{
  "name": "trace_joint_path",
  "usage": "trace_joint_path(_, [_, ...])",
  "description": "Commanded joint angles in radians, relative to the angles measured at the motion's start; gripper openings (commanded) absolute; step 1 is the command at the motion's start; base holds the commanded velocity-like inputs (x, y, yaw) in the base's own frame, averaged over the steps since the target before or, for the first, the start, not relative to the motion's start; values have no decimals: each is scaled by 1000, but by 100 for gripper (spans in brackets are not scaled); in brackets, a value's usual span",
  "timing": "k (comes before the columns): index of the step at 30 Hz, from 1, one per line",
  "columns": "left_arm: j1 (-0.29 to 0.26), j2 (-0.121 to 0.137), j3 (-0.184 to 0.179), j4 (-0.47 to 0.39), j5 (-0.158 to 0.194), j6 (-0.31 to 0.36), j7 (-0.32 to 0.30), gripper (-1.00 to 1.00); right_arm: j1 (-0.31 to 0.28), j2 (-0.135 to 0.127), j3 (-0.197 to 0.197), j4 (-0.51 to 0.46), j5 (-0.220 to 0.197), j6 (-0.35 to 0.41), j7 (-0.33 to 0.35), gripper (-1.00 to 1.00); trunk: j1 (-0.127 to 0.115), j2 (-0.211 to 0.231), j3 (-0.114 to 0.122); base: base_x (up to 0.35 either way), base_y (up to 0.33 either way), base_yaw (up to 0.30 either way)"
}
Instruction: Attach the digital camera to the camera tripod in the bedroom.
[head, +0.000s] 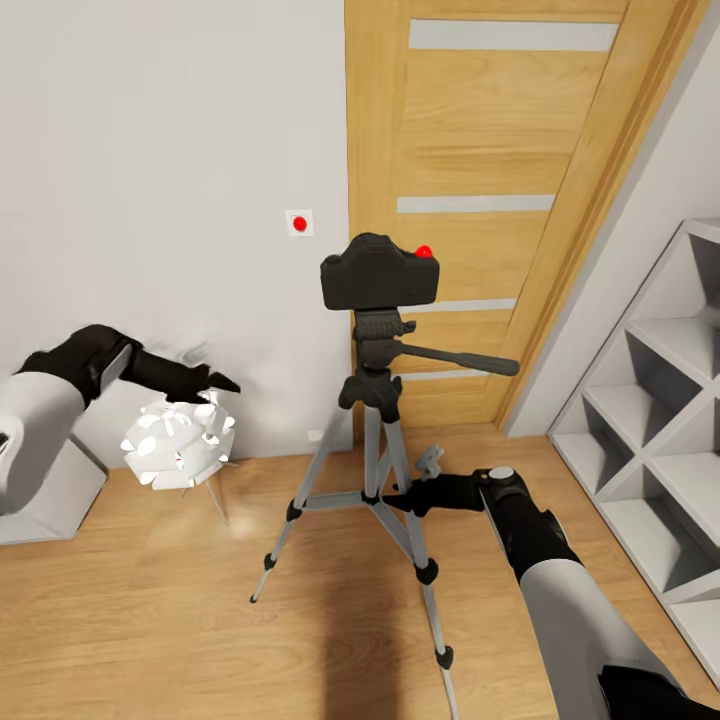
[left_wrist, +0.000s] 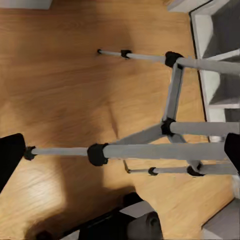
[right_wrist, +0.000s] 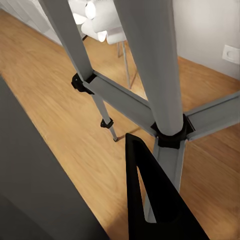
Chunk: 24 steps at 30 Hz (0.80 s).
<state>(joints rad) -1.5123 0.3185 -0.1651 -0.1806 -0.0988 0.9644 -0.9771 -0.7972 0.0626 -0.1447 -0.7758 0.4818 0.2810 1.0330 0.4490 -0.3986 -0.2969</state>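
Pale grey walls (head: 170, 150) met a light wood plank floor (head: 150, 620), and a wooden door (head: 480, 200) with pale glass strips stood behind everything. Before that door stood the camera tripod (head: 372, 470), upright on three silver-grey legs, its black feet planted on the planks. On its black head sat the digital camera (head: 378, 272), level, the red dot on top, its base touching the mount plate. Under the camera the long pan handle (head: 460, 360) stuck out towards the white cube shelves (head: 650, 420).

Beside the tripod, away from the shelves, stood a low white flower-shaped lamp (head: 178, 445) on thin legs. The left gripper (head: 205, 385) hung just above the lamp, its fingers looking parted and empty; from its wrist the tripod's legs (left_wrist: 150, 150) and braces lay across the floor (left_wrist: 60, 75).

The right gripper (head: 425, 492) reached in low at the tripod, near the centre brace collar (right_wrist: 171, 136). One dark finger (right_wrist: 150, 200) showed close to the leg (right_wrist: 150, 60); I could not tell how far that gripper was open, nor whether it touched the leg.
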Motion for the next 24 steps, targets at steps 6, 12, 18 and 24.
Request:
trace_joint_path(6, [48, 32, 6, 151, -10, -207, 103, 100, 0, 2, -7, 36, 14, 14, 10, -100, 1, -1, -2, 0, 0, 0])
trace_joint_path(12, [201, 34, 7, 176, 6, -273, 137, 100, 0, 2, -7, 36, 14, 15, 10, -100, 1, -1, -2, 0, 0, 0])
trace_joint_path(18, [401, 26, 8, 179, 13, -289, 144, 100, 0, 2, -7, 36, 14, 16, 10, -100, 1, -1, -2, 0, 0, 0])
trace_joint_path(24, [620, 23, 12, 179, 19, -311, 152, 100, 0, 2, -7, 36, 14, 17, 10, -100, 1, -1, -2, 0, 0, 0])
